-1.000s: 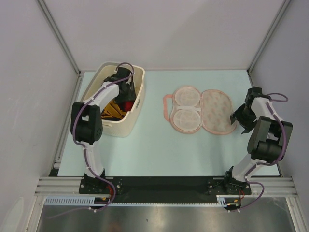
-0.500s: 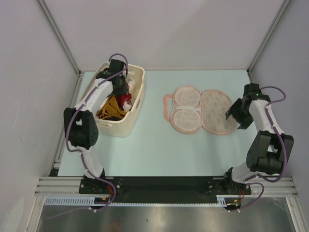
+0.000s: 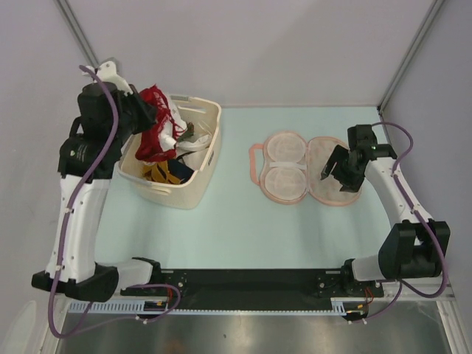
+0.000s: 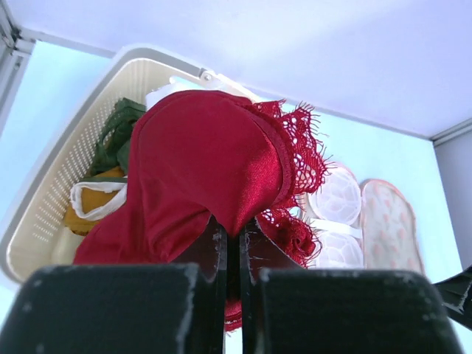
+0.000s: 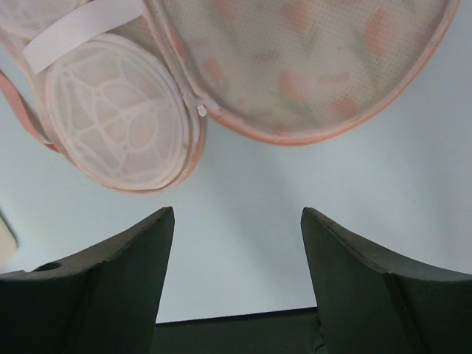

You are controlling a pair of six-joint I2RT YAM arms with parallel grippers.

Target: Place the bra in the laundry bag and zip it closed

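Bra, top view: hangs over the basket, far left; the laundry bag lies unzipped right of centre on the pale bench, grey walls around.
Left wrist view: left end effector pinches the red satin; step judged as lifting high over the basket.
Right wrist view: right end effector spread wide, empty, over the laundry bag's near edge; next, lowering onto the open lobes.

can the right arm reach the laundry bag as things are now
Probably yes: the right gripper hangs open just above the laundry bag, near its edge, and nothing sits between them.
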